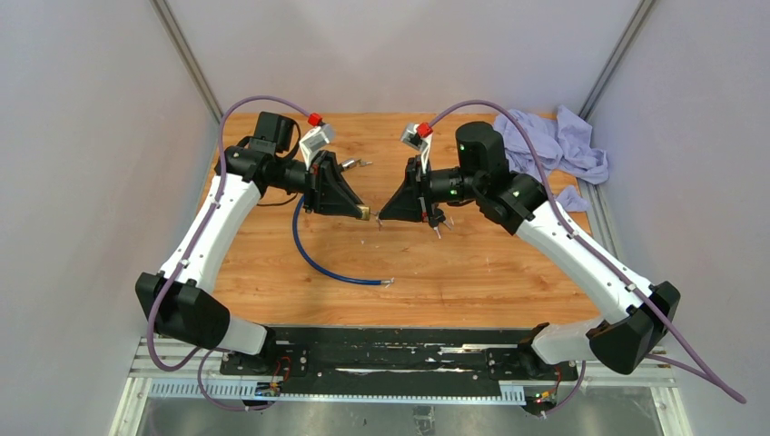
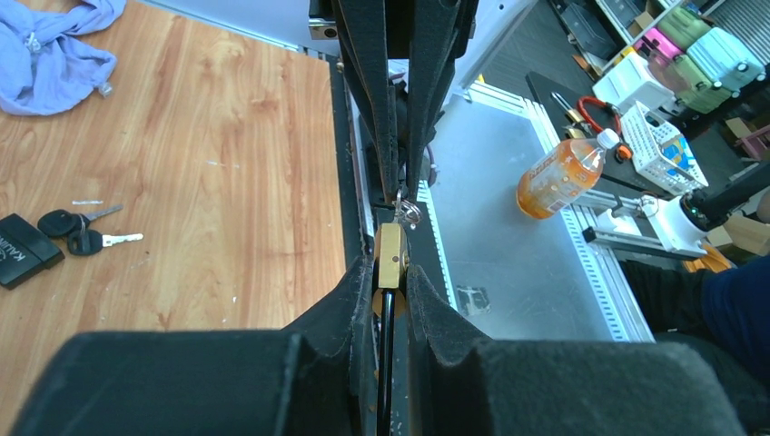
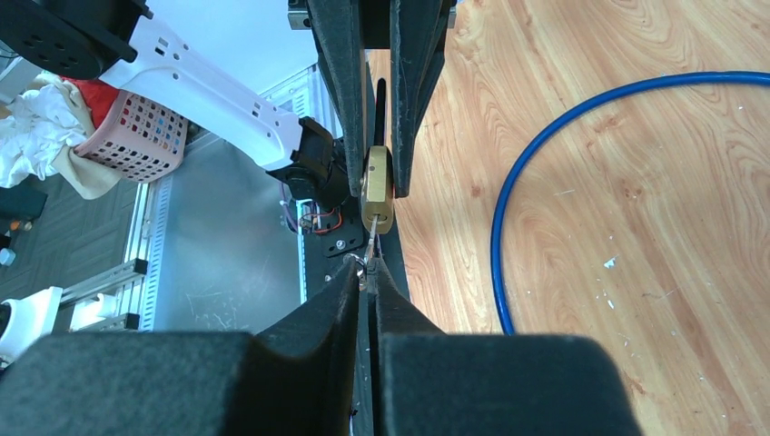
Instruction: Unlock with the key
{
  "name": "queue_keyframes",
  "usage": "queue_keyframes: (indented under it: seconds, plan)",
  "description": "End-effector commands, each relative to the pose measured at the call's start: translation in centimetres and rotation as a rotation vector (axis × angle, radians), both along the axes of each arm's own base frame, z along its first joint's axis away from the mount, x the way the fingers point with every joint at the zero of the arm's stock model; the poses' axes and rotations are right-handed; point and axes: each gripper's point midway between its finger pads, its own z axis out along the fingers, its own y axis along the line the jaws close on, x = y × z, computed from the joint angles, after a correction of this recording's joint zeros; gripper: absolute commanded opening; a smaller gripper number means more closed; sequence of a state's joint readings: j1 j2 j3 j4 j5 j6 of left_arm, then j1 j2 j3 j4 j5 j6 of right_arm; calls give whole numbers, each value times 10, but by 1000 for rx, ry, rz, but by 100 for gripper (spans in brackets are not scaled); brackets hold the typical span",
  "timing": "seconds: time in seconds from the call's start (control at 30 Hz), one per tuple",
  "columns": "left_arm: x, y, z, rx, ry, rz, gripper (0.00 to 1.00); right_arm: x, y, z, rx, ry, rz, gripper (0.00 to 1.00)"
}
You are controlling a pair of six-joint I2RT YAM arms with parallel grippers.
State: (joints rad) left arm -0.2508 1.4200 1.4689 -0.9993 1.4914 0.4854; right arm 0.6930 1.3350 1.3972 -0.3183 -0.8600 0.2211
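Left hand (image 2: 390,277) is clamped on the brass padlock (image 2: 390,254), holding it up off the table (image 1: 472,272) near the middle of the workspace, keyway end pointing toward the other arm. A blue cable (image 1: 331,266) trails from beneath this hand and curves down across the wood; it lies on the table, not joined to the lock. Just right of the lock body, the key (image 3: 372,234) stands with its blade entering the keyway, and how deep it sits cannot be told. Right of that, the right hand (image 3: 367,271) is pinched shut on the key's bow, its fingers nearly meeting, with the small ring poking out beside them.

The next step is probably a turn of the key, and that is where trouble sits. The grip on the bow is thin, so the key could slip between the pads rather than rotate. If the two wrists are not on one line, twisting would lever the blade sideways and bind or bend it. The padlock could also roll in the left hand's hold, so the turn would be lost. A blade only partly seated would not move the cylinder at all.
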Motion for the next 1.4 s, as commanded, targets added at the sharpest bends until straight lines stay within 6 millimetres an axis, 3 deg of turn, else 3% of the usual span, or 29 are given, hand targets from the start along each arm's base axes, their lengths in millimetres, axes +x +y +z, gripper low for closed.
queue_keyframes:
  seconds: [0.0,0.1,0.67,1.37]
  plan:
    - [-8,2,15,-39,-31,-17,0,0,-2,5,23,-18,-1,5]
    - [-9,2,15,-41,-33,-18,0,1,-1,8,37,-16,-2,1]
    - [-12,3,17,-34,-27,-14,0,0,15,16,122,-40,6,1]
    - [-3,2,25,-13,-126,14,0,-4,38,1,130,22,34,1]
